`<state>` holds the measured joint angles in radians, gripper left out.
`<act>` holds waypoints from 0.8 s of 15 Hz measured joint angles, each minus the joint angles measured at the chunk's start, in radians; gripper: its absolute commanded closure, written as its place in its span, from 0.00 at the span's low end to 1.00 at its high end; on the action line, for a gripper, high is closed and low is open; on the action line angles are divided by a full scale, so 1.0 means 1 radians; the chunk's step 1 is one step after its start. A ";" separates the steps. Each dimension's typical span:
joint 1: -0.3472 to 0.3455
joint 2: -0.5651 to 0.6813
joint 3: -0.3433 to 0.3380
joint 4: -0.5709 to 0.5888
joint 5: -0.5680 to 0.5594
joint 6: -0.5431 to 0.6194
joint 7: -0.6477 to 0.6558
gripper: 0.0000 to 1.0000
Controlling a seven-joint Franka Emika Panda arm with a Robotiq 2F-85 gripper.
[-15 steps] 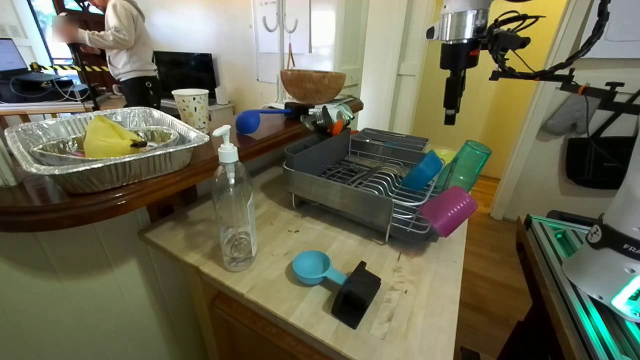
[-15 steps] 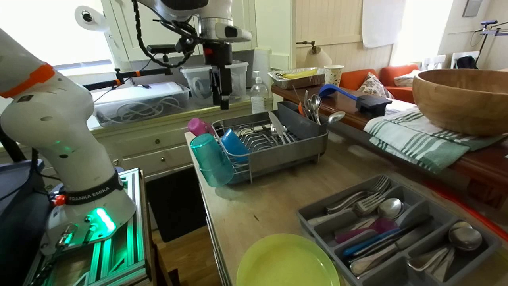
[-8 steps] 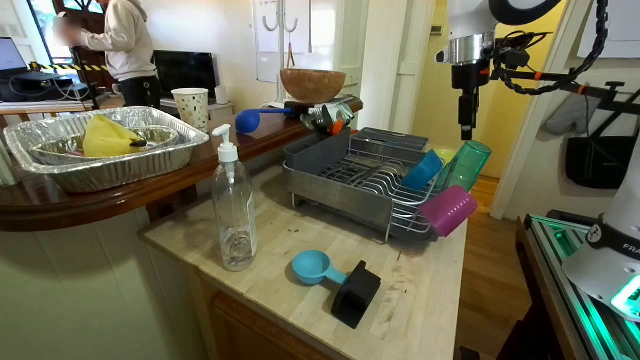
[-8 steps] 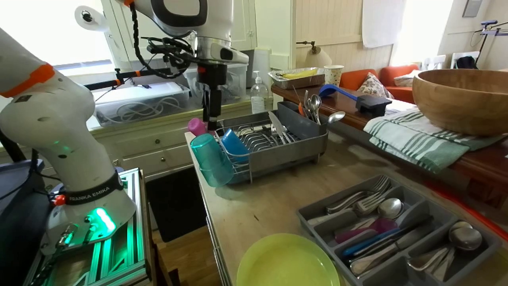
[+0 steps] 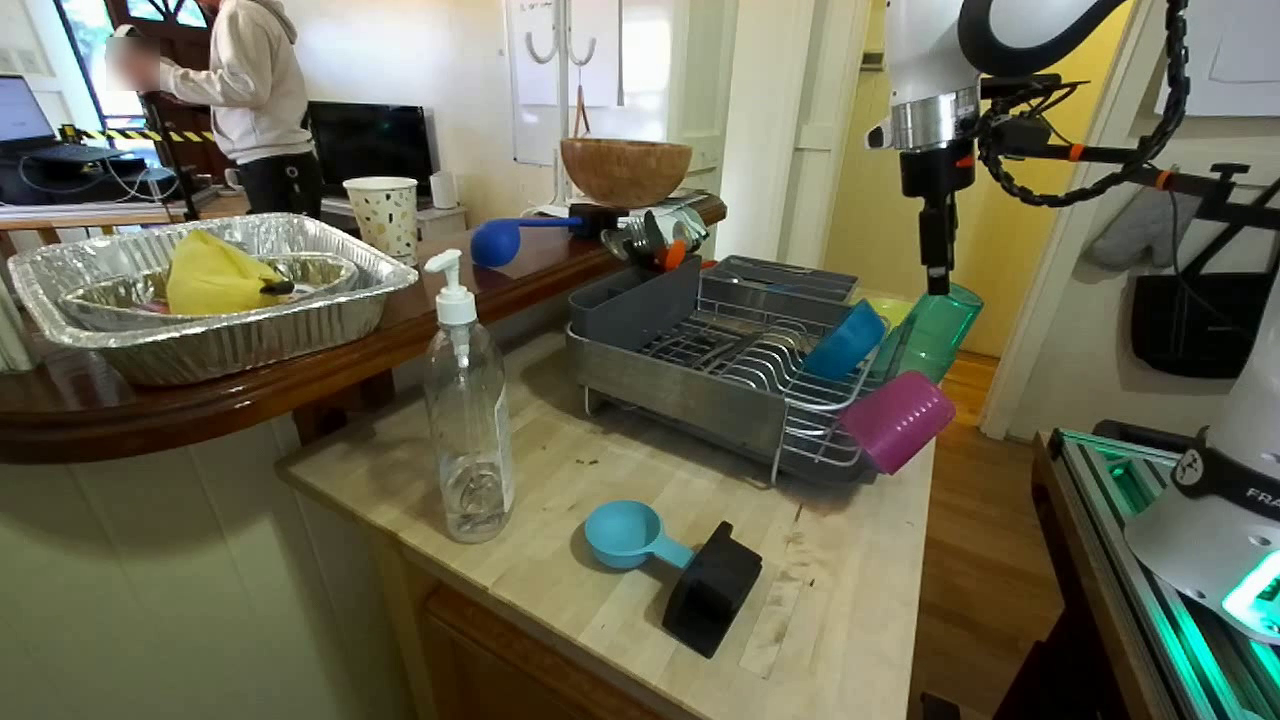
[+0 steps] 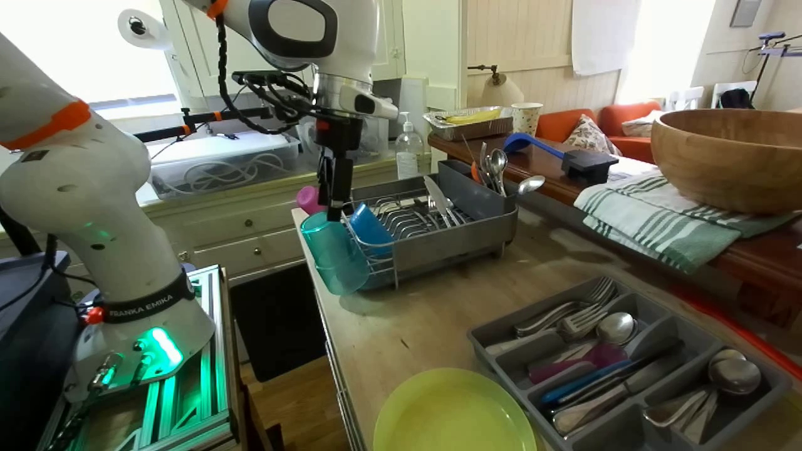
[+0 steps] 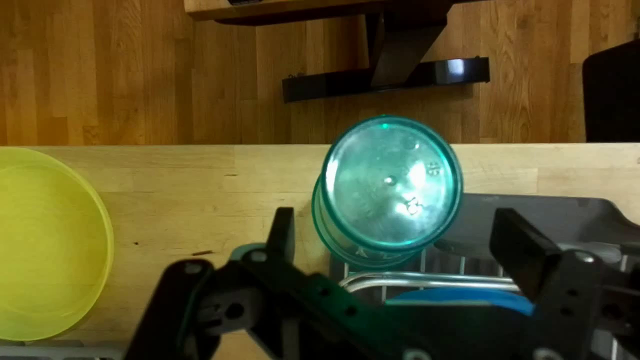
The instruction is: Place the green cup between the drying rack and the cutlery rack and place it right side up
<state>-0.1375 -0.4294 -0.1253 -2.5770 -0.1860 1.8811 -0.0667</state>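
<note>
My gripper (image 7: 393,218), one: pointed down, jaws spread wide apart. Green cup (image 7: 387,187), translucent, one: just below my gripper, framed between the jaws in the wrist view, base up, tilted, at the end of the drying rack (image 5: 680,395); whether my gripper touches it, I cannot tell. The drying rack, grey wire, one: below my gripper, extending to one side. Blue cup (image 5: 845,342), one: inside the rack, near my gripper, lower. Magenta cup (image 5: 897,422), one: tilted at the same end, near and below my gripper. Yellow plate (image 6: 454,416) and grey compartmented cutlery rack (image 6: 617,432), one each: side by side on the surface (image 5: 850,570), well apart from my gripper.
</note>
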 measured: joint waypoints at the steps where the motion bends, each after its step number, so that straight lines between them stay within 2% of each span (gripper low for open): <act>1: 0.000 0.007 0.000 0.000 0.000 0.000 -0.008 0.00; 7: 0.001 0.051 0.000 0.000 0.000 0.000 -0.059 0.00; 8: 0.001 0.057 0.000 0.000 0.000 0.000 -0.067 0.09; 9: 0.001 0.064 0.000 0.000 0.000 0.000 -0.074 0.26; 12: 0.004 0.082 0.000 0.000 0.002 0.000 -0.092 0.50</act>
<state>-0.1332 -0.3472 -0.1253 -2.5767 -0.1844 1.8814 -0.1589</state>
